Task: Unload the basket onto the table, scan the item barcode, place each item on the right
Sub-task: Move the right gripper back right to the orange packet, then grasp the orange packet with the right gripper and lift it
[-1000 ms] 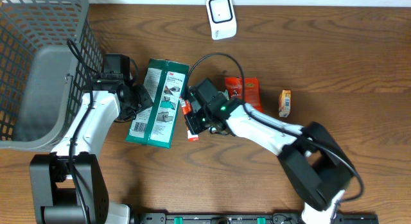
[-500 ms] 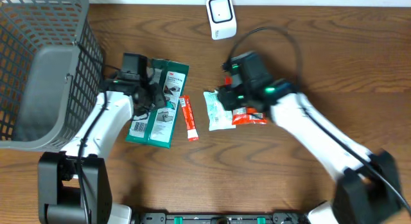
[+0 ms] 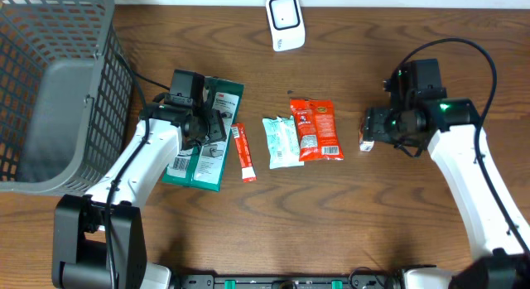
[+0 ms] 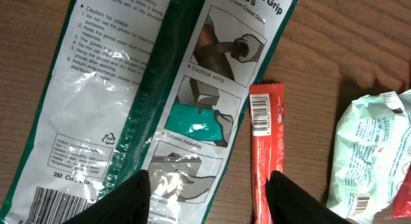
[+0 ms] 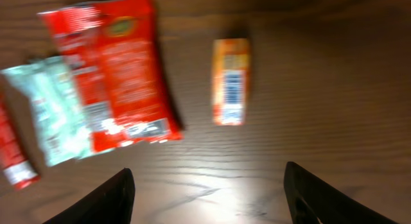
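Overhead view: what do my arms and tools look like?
The left arm and right arm have white links, black joints. The left tool and right tool are black, each trailing a black cable; green lights glow near the right one.

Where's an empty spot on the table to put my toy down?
Bare wood runs along the front of the table, in front of the red stick and red packet. Another free patch is at the back, right of the white scanner and behind the orange box. The middle row, from green glove pack to orange box, is crowded.
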